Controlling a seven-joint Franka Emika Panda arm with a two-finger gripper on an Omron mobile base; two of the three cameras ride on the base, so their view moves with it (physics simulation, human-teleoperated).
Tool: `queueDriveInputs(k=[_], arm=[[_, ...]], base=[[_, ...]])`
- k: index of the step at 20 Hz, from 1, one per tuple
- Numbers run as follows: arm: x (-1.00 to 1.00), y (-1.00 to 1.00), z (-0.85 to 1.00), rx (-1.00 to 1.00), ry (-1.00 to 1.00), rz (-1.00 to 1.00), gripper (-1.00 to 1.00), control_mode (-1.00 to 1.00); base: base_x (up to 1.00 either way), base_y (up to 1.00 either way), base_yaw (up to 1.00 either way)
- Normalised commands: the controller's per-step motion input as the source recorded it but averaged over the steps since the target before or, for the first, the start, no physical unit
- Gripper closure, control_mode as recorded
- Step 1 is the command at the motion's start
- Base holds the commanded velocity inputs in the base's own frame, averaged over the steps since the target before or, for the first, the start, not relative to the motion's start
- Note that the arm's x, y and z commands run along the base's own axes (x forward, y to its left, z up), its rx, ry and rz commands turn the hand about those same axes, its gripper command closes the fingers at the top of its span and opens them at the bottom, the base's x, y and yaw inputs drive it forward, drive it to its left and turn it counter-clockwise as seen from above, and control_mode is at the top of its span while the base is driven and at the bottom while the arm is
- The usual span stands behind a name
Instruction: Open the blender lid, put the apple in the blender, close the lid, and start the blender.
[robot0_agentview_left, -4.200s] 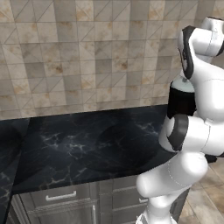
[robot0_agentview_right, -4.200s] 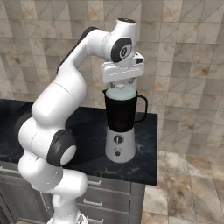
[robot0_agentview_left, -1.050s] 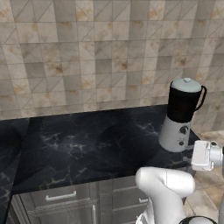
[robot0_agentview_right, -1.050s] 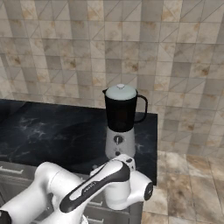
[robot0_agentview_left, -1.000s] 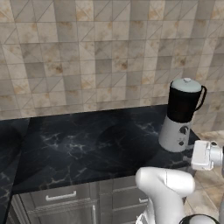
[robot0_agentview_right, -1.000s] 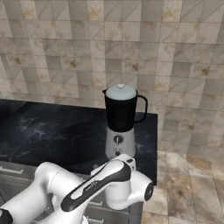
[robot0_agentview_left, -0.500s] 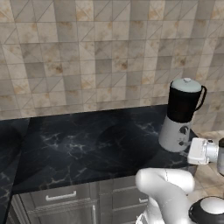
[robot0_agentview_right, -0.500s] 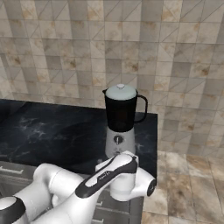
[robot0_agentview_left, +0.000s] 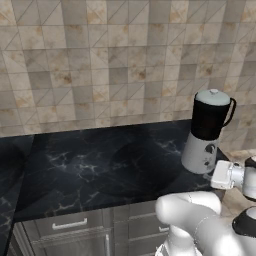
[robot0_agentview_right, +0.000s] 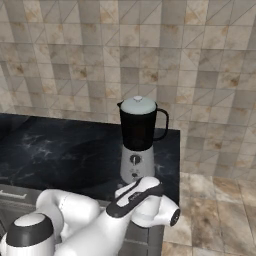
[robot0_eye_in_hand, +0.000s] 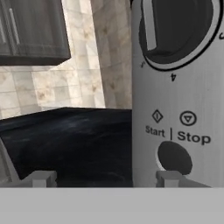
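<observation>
Left base view: the blender (robot0_agentview_left: 206, 134) stands at the right end of the dark counter (robot0_agentview_left: 95, 165), with the lid (robot0_agentview_left: 213, 96) seated on the dark jar. The arm is folded low in front of the counter edge, its wrist reaching in toward the silver base from the near side. The fingers themselves are hidden here, so the spread of the jaws cannot be read from this side.

Right base view: the same blender (robot0_agentview_right: 138, 140) faces the camera, lid (robot0_agentview_right: 138, 105) on, dial (robot0_agentview_right: 135, 159) on the front of the base. The forearm comes up from below and ends just in front of the base's lower face. No apple can be made out; if it is in the jar, the dark wall hides it.

Hand view: the gripper (robot0_eye_in_hand: 106, 178) looks straight at the base from close in. The fingertips (robot0_eye_in_hand: 42, 178) stand well apart with nothing between them. The dark round button (robot0_eye_in_hand: 174, 157) under the "Start | Stop" label sits just above the tip at the picture's right, touching or nearly so; the big dial (robot0_eye_in_hand: 177, 30) is well above both.

With the lid on, the step in hand appears to be starting the machine. To do it well, press that right-hand tip squarely onto the button, pushing straight along the hand's axis. Keep the other tip off the base, and avoid sliding up toward the dial or shoving the blender backwards.
</observation>
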Motion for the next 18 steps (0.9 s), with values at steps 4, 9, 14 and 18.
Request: queueDriveInputs(k=[4,9,14,18], arm=[[0.33,-0.13,-0.25,0.03,0.00,0.00,-1.00,-1.00],[0.37,-0.05,-0.15,0.03,0.00,0.00,-1.00,-1.00],[0.16,0.00,-0.03,0.01,-0.01,0.00,-1.00,-1.00],[0.00,0.03,0.16,0.00,-0.09,-0.03,-1.00,-1.00]], base=[[0.00,0.00,0.00],[0.00,0.00,0.00],[0.00,0.00,0.00],[0.00,0.00,0.00]])
